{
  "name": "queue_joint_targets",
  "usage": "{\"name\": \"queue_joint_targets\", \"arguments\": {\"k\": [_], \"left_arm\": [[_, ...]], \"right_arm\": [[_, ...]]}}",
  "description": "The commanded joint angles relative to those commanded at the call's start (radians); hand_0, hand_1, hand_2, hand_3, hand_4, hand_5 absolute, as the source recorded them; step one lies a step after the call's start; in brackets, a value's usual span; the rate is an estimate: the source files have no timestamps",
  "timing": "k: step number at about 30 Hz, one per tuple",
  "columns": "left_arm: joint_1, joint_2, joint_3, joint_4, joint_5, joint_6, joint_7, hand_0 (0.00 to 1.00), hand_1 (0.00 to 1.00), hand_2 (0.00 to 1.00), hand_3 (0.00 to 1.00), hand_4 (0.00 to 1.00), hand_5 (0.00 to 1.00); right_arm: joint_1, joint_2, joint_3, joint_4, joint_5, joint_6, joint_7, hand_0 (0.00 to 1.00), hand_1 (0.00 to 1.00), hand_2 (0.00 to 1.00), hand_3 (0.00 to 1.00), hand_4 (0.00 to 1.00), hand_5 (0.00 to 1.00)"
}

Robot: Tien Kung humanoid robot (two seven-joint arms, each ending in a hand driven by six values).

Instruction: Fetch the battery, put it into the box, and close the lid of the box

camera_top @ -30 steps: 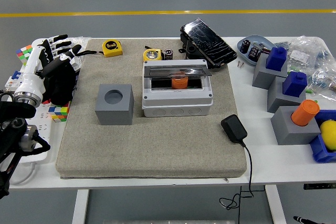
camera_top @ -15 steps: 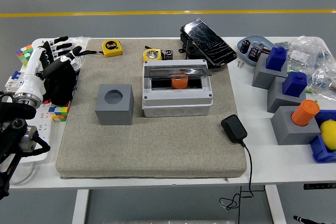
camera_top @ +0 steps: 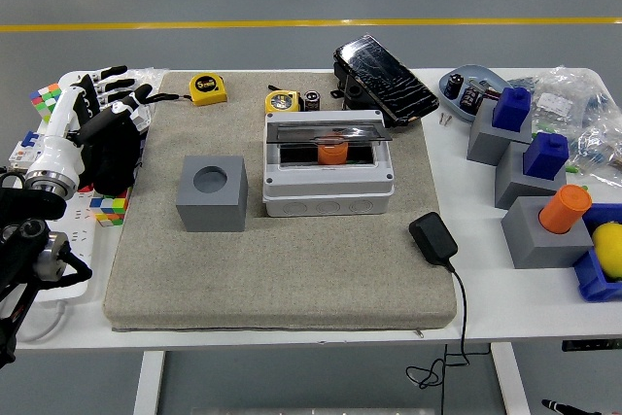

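My left hand (camera_top: 105, 121) sits off the left edge of the grey felt mat (camera_top: 282, 279), fingers spread and relaxed, holding nothing. Over the last second it has barely moved, a slight settle at most, so no new action is under way. Right hand isn't in view.

Landmark: the white plastic box with a clear hinged lid (camera_top: 329, 164), mid-mat. The orange cylindrical battery (camera_top: 332, 152) stands inside its window opening, and the lid is tipped up at the box's back edge, not shut. My read: fetch and place are done, only the lid close remains.

Left of the box is the grey cube block with a round hole (camera_top: 211, 192), empty. Behind the box, a yellow tape measure (camera_top: 207, 88).

Arm pose: forearm angled up and forward along the bench's (camera_top: 466, 279) left margin, well apart from the box, so closing needs a long reach across.
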Motion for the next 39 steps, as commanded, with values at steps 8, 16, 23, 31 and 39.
{"name": "queue_joint_targets", "arguments": {"k": [8, 16, 23, 31, 39], "left_arm": [[0.0, 0.006, 0.0, 0.0, 0.0, -0.001, 0.002, 0.64, 0.729, 0.718, 0.747, 0.998, 0.413], [-0.007, 0.002, 0.006, -0.003, -0.001, -0.003, 0.002, 0.643, 0.73, 0.719, 0.746, 0.998, 0.413], [-0.005, 0.004, 0.009, -0.005, -0.001, -0.004, 0.004, 0.644, 0.73, 0.721, 0.747, 0.998, 0.415], [0.008, 0.0, -0.001, -0.009, 0.001, -0.004, 0.005, 0.642, 0.731, 0.721, 0.747, 0.998, 0.415], [0.015, -0.004, -0.011, -0.013, 0.002, -0.004, 0.005, 0.643, 0.731, 0.722, 0.747, 0.998, 0.416]], "right_arm": [[0.006, -0.007, -0.019, -0.002, 0.007, 0.0, -0.001, 0.666, 0.662, 0.674, 0.55, 0.893, 0.503], [0.001, -0.006, -0.037, -0.006, 0.019, 0.003, -0.002, 0.667, 0.664, 0.674, 0.551, 0.894, 0.502], [0.006, -0.009, -0.02, 0.0, 0.006, 0.0, 0.0, 0.666, 0.664, 0.673, 0.55, 0.894, 0.502], [-0.003, -0.002, -0.019, -0.002, 0.007, 0.0, 0.0, 0.666, 0.663, 0.674, 0.551, 0.895, 0.502], [-0.006, -0.002, -0.012, -0.002, 0.005, -0.001, 0.0, 0.667, 0.664, 0.674, 0.552, 0.895, 0.501]]}}
